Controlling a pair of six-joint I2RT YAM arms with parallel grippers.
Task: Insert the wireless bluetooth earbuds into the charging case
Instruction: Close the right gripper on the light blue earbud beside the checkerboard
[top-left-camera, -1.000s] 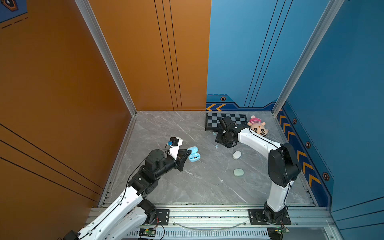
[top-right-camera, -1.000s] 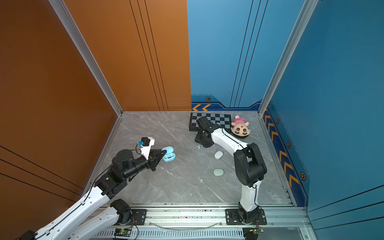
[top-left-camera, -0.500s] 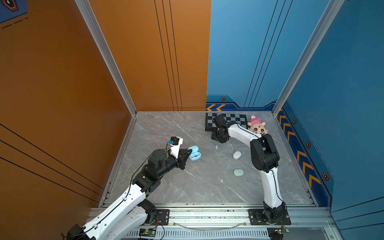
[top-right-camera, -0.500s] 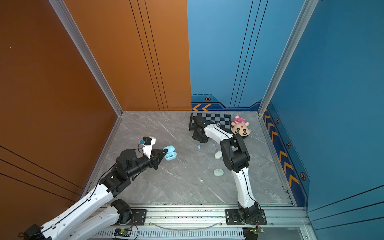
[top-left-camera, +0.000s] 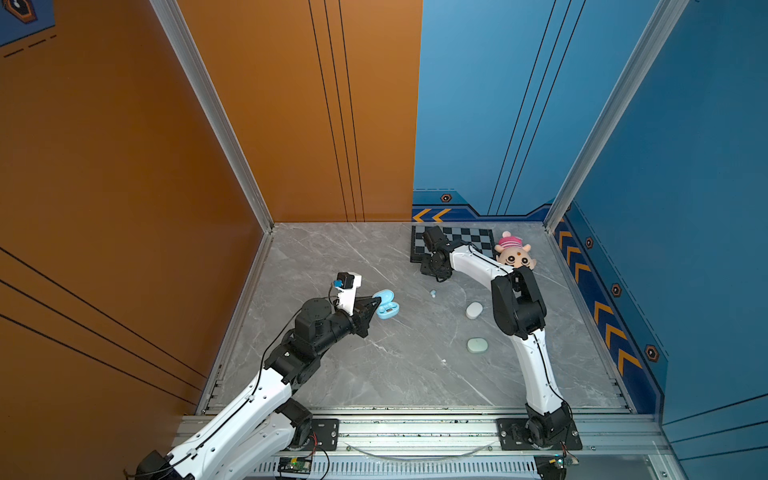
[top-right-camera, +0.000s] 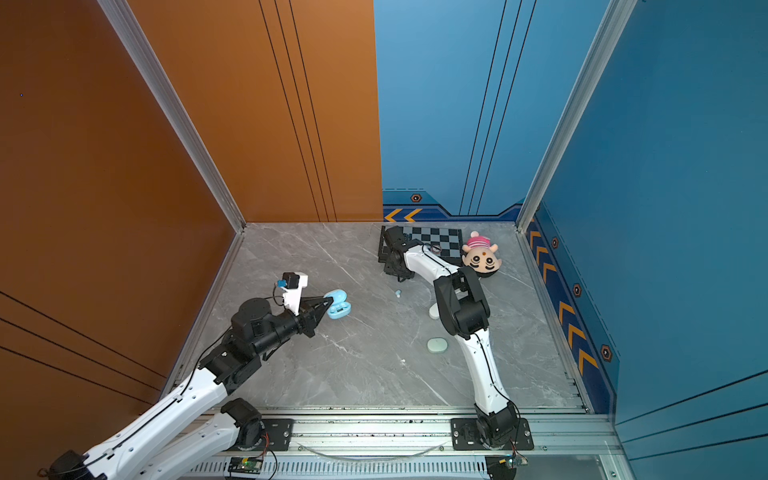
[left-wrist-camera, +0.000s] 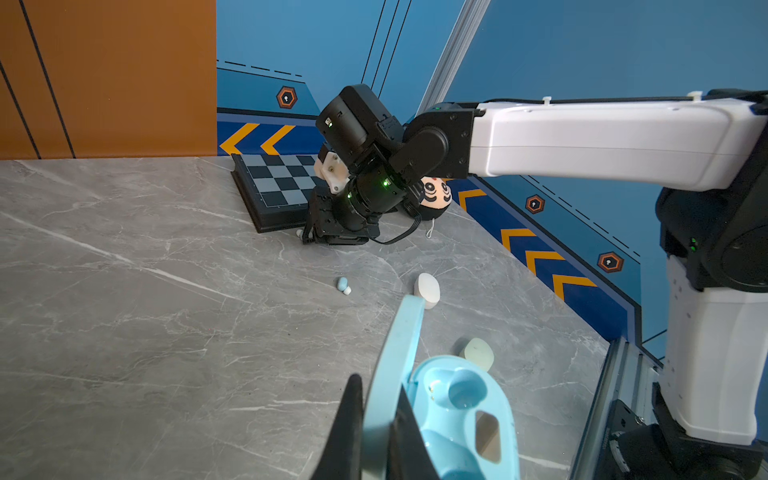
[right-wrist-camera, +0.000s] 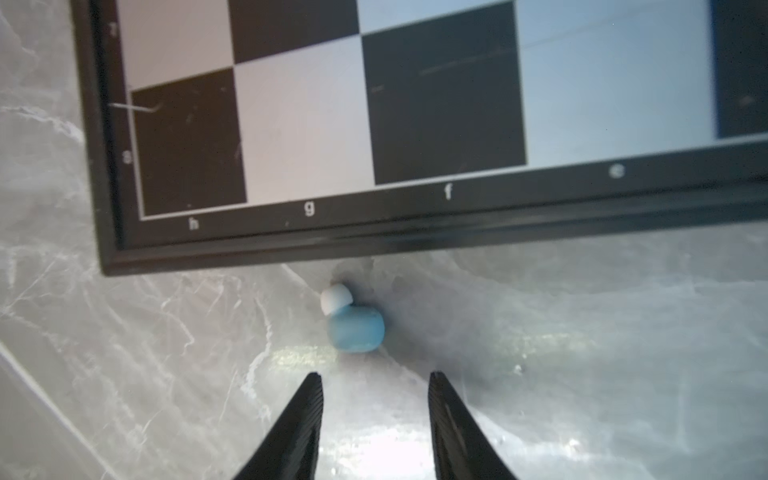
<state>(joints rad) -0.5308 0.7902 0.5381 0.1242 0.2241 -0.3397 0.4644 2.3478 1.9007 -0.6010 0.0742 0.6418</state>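
A pale-blue earbud (right-wrist-camera: 355, 328), smooth rounded plastic with a white tip, is observed on the tabletop (top-left-camera: 395, 374), close to the black frame of a chessboard (right-wrist-camera: 291, 104). A second earbud (top-left-camera: 433, 293) of the same kind lies well apart from it in the open middle. A blue case (top-left-camera: 388, 309), glossy and pebble-shaped, is found open, with moulded wells visible in its base; whether a well is filled cannot be told. Its lid (left-wrist-camera: 399, 353) stands raised and is pinched by the left jaws. Two closed oval cases are noted near the right arm (top-left-camera: 536, 374): a white case (top-left-camera: 474, 310) and, nearer the front edge, a mint case (top-left-camera: 477, 345). A soft plush (top-left-camera: 514, 255) with a pink striped cap lies beside the chessboard. The left arm (top-left-camera: 257, 395) is held raised and extended forward from the front rail, its wrist roughly level. The right arm is raised at the elbow and stretched toward the far wall, with the wrist turned down at the chessboard's corner; the right jaws are spread and empty, their ribbed tips just short of the earbud. The tabletop is grey, marble-patterned and white-veined. It is enclosed by orange walls (top-left-camera: 124, 208) and blue walls (top-left-camera: 685, 166), joined by aluminium posts (top-left-camera: 216, 124); orange chevrons run along the blue base.
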